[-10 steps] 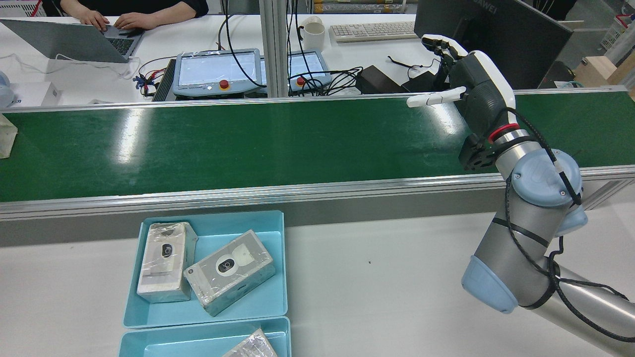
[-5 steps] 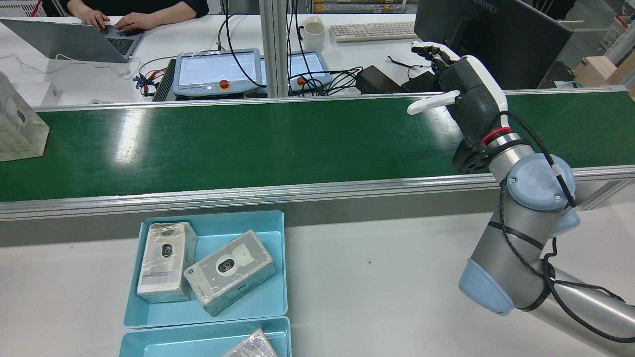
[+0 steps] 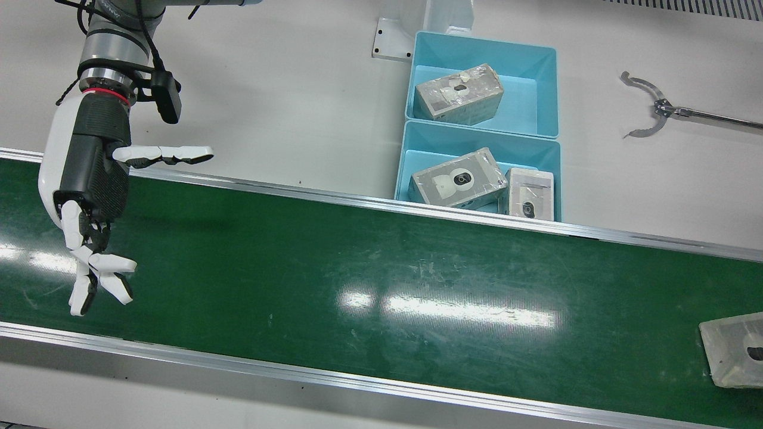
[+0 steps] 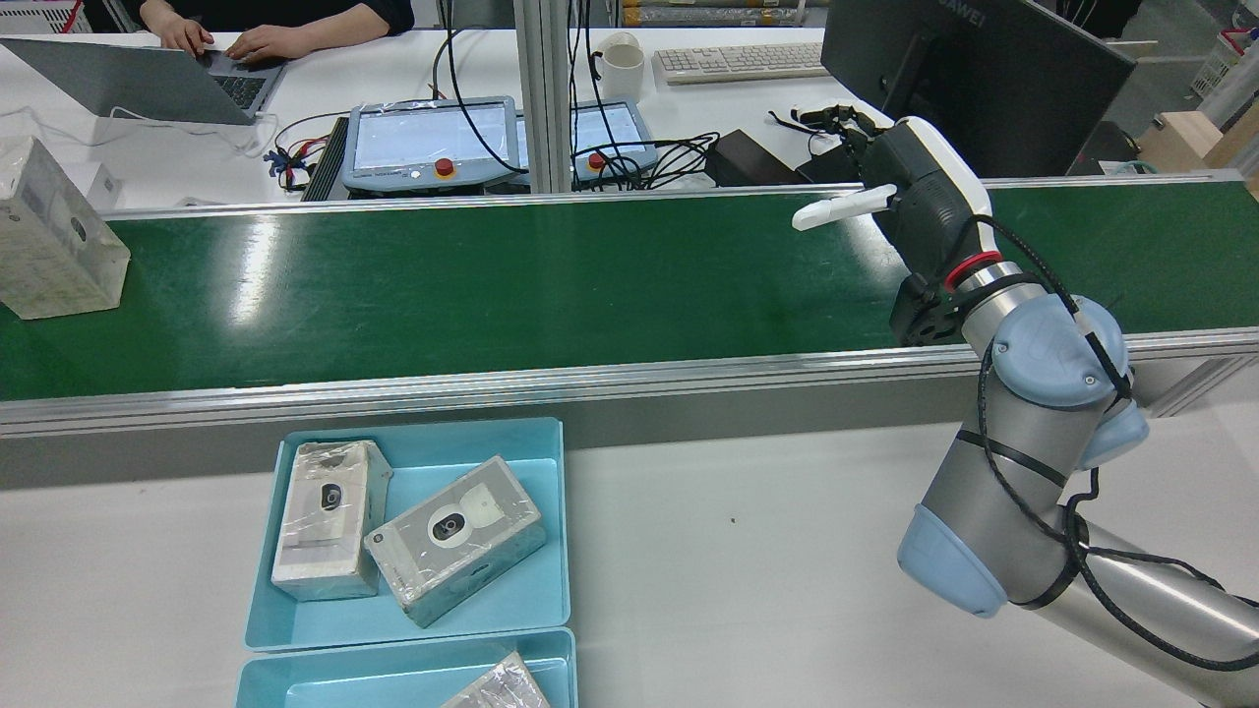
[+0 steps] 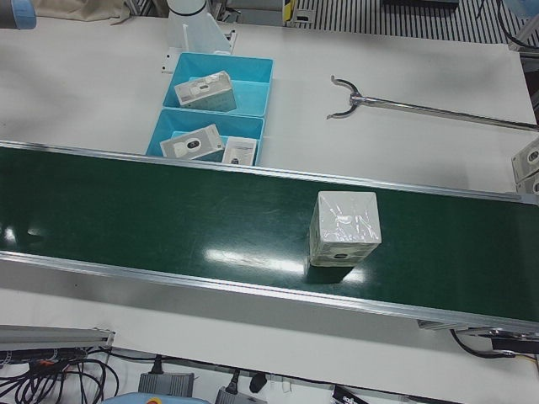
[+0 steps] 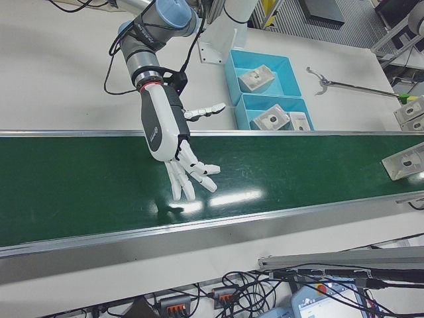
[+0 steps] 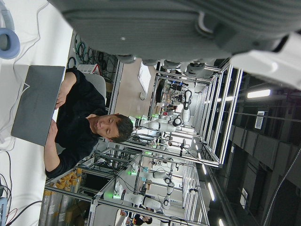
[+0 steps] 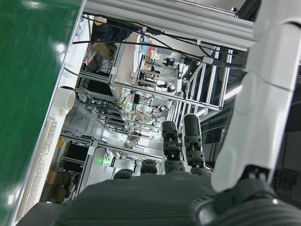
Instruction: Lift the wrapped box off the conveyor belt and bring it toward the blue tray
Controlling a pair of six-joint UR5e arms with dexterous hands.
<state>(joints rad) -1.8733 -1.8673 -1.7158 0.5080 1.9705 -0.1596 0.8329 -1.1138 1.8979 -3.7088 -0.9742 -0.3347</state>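
Front: right hand (image 3: pixel 89 196) spread wide, empty, over belt (image 3: pixel 369 280); box (image 3: pixel 734 350) far off at the opposite end.
Rear: box (image 4: pixel 54 231) well apart from hand (image 4: pixel 910 187); tray (image 4: pixel 546 590) between, nearer.
Risk: mistimed closing, box sliding past or tipping.

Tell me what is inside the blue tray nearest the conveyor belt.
The light-blue plastic tray beside the green belt holds two grey plastic-wrapped boxes, lying side by side. The tray floor beneath them is hidden.
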